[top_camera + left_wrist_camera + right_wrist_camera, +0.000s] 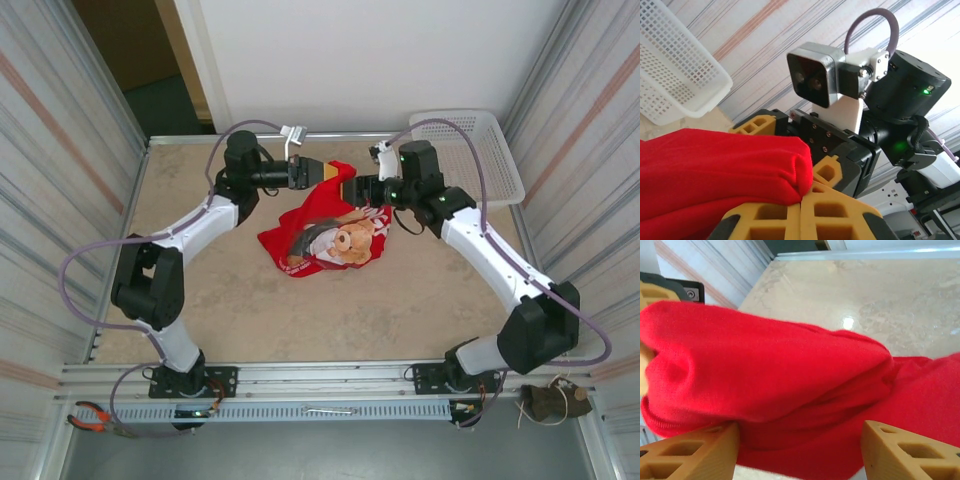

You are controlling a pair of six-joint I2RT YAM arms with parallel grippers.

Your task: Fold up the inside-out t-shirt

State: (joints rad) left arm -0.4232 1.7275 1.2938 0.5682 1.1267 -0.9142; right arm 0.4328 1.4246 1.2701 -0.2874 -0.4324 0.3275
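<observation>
The inside-out t-shirt [322, 236] is bright red with a white-and-yellow bear graphic [348, 240]. Its lower part is bunched on the table and its upper edge is lifted between the two grippers. My left gripper [326, 172] is shut on a fold of the red cloth [730, 165], which is pinched at the tips of its yellow fingers [835, 212]. My right gripper [351, 186] faces it from the right, open. Its two fingers [690, 455] stand wide apart with a thick roll of the shirt [780, 380] between them.
A white mesh basket [478, 150] sits at the back right corner, also in the left wrist view [675, 75]. The beige table [250, 310] is walled on both sides by striped panels. Orange-handled pliers [90, 415] lie on the front rail.
</observation>
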